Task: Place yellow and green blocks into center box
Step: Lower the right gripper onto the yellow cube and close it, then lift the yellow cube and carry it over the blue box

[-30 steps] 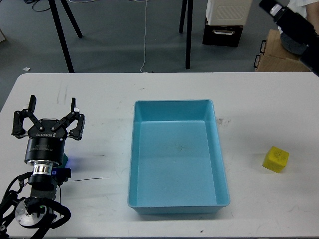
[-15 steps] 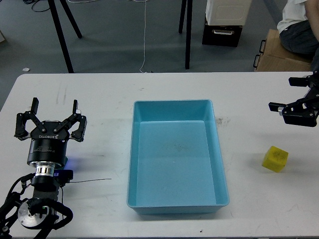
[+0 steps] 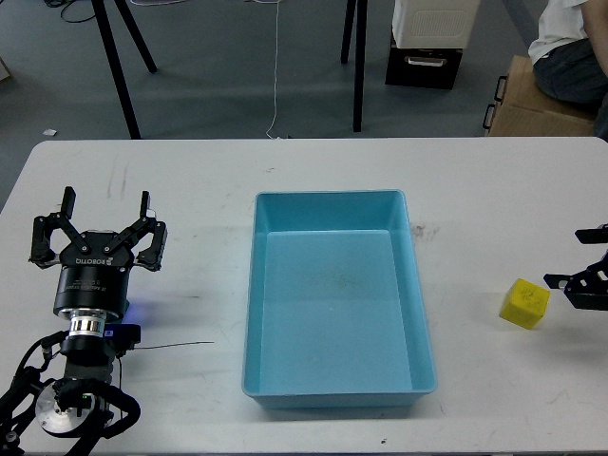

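The yellow block point(image 3: 525, 303) lies on the white table, right of the light blue center box point(image 3: 328, 197), which has nothing in it. My right gripper point(image 3: 571, 258) comes in at the right edge, open, its fingertips just right of and slightly above the yellow block, not touching it. My left gripper point(image 3: 103, 220) is open and holds nothing, standing over the table's left side, well left of the box. The green block is not visible; the left arm may hide it.
A thin black wire point(image 3: 176, 344) lies on the table between my left arm and the box. Beyond the table's far edge are stand legs point(image 3: 359, 66), boxes point(image 3: 427, 43) and a seated person point(image 3: 570, 47).
My right gripper has come down from the upper right to just right of the yellow block. The left gripper has barely shifted. The yellow block has not moved.
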Controlling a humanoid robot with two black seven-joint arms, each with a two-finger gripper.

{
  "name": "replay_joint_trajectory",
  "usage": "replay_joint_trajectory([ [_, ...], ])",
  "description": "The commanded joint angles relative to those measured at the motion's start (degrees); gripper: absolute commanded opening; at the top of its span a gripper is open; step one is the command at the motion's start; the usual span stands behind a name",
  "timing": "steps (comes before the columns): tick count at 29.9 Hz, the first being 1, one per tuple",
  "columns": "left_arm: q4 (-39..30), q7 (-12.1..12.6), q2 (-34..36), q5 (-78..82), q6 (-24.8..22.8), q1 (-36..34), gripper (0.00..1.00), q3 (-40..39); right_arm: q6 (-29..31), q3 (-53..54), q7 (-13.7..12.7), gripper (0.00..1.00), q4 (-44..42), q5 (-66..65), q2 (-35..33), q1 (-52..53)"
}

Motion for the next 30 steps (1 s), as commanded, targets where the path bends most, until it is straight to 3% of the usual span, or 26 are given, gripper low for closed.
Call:
replay_joint_trajectory([
  [1,-0.01,0.0,-0.01,0.0,0.0,0.08,1.0,-0.05,0.07,-1.76,0.0,0.91,-1.79,0.0,2.74,0.15],
  [9,1.04,0.0,-0.28,0.0,0.0,0.08,1.0,-0.05,0.07,-7.64,0.0,0.92,-8.55,0.0,9.06,3.31],
  [17,1.22,0.0,-0.45,0.0,-0.09,-0.01,1.0,-0.05,0.16,-15.99,0.0,0.88,-12.16,0.0,11.17,9.82],
  [21,1.22,0.0,-0.45,0.0,0.0,-0.01,1.0,-0.05,0.16,-18.98,0.0,0.74,-13.22,0.0,12.23,11.49],
  [24,1.31,0.0,-0.45,0.0,-0.09,-0.01,1.0,-0.05,0.16,-19.16,0.0,0.41,-14.71,0.0,12.41,11.84],
  [26,1.31,0.0,-0.45,0.0,0.0,0.08,1.0,-0.05,0.16,-19.16,0.0,0.37,-16.03,0.0,13.55,12.02],
  [30,1.31,0.0,-0.45,0.0,-0.09,0.08,1.0,-0.13,0.25,-19.25,0.0,0.18,-16.39,0.0,14.17,12.37],
])
